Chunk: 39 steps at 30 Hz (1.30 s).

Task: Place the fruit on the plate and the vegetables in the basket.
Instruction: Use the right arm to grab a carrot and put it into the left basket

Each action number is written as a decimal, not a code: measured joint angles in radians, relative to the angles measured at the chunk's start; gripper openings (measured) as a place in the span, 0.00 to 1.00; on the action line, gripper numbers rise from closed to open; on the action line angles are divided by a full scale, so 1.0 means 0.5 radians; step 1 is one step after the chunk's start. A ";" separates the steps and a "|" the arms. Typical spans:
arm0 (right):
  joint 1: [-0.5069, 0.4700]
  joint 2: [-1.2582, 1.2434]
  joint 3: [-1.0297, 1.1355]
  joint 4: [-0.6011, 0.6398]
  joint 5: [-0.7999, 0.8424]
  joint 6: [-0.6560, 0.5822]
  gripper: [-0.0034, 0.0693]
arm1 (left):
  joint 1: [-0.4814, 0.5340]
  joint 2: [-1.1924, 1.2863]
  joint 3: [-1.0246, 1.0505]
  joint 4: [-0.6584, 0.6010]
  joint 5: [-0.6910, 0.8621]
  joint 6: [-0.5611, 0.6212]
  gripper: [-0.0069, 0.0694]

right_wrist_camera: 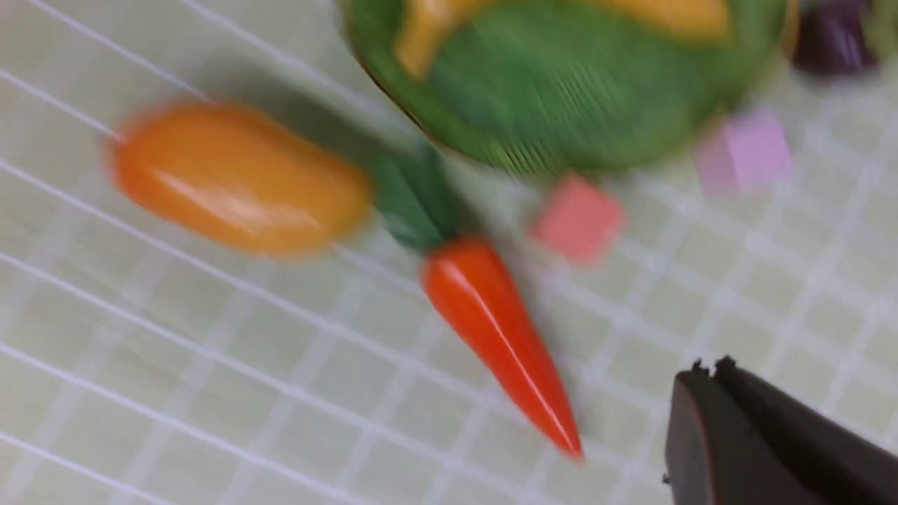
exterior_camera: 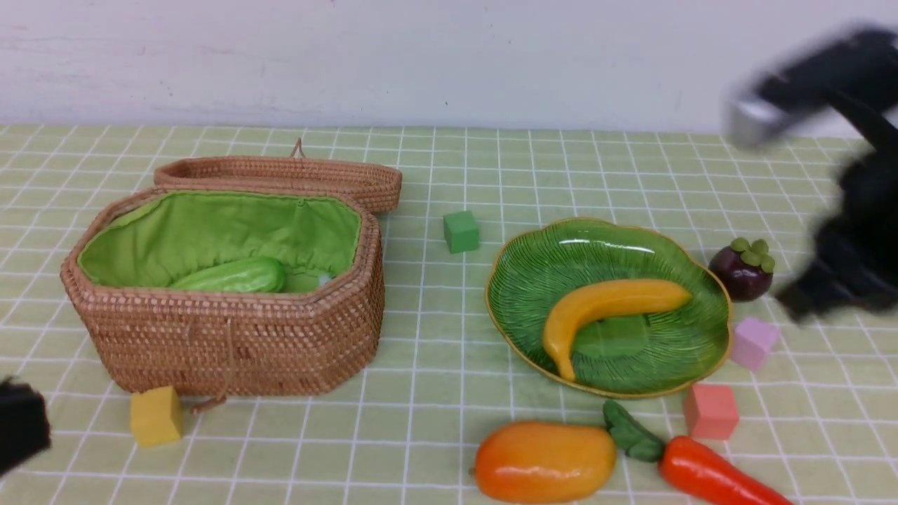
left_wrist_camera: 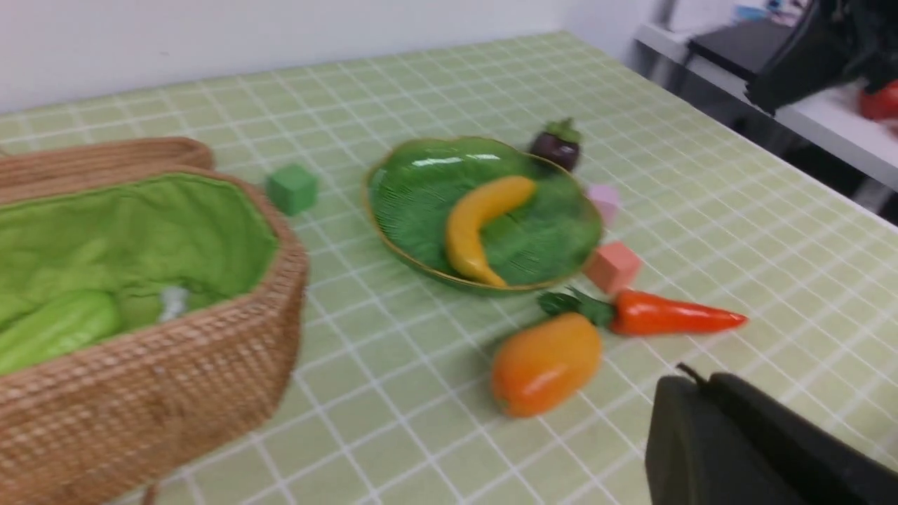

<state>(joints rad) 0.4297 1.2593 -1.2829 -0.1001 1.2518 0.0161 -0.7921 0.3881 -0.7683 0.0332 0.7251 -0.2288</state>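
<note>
A yellow banana [exterior_camera: 610, 301] lies on the green leaf-shaped plate [exterior_camera: 659, 245]. Beside the plate's right edge stands the purple mangosteen [exterior_camera: 742, 270]. The orange mango [exterior_camera: 544, 461] and the carrot [exterior_camera: 708, 473] lie on the cloth in front of the plate, the carrot's leaves touching the mango. A light-green gourd [exterior_camera: 231, 275] rests inside the open basket [exterior_camera: 231, 337]. My left gripper [left_wrist_camera: 700, 380] is shut and empty, high at the table's near left corner [exterior_camera: 21, 428]. My right gripper [right_wrist_camera: 710, 365] is shut and empty, high above the cloth to the right of the plate; its arm [exterior_camera: 849, 252] is blurred at the right.
The basket's lid [exterior_camera: 280, 175] lies open behind it. Foam cubes lie about: green [exterior_camera: 461, 231] between basket and plate, yellow [exterior_camera: 156, 416] in front of the basket, lilac [exterior_camera: 753, 342] and salmon [exterior_camera: 711, 411] by the plate's right front. A white wall runs along the back of the table.
</note>
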 joint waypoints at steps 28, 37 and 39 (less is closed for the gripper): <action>-0.451 0.618 0.808 0.673 -0.857 -1.366 0.83 | 0.000 0.065 0.000 -0.544 0.000 0.573 0.10; -0.451 0.800 0.808 0.642 -0.944 -1.375 0.78 | 0.000 0.065 0.000 -0.544 0.013 0.573 0.11; -0.451 0.835 0.808 0.642 -0.933 -1.375 0.72 | 0.000 0.065 0.000 -0.544 0.013 0.573 0.11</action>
<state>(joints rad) 0.2043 1.6768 -0.8791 0.2211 0.7854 -0.6712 -0.7921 0.4204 -0.7683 -0.2387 0.7314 0.0577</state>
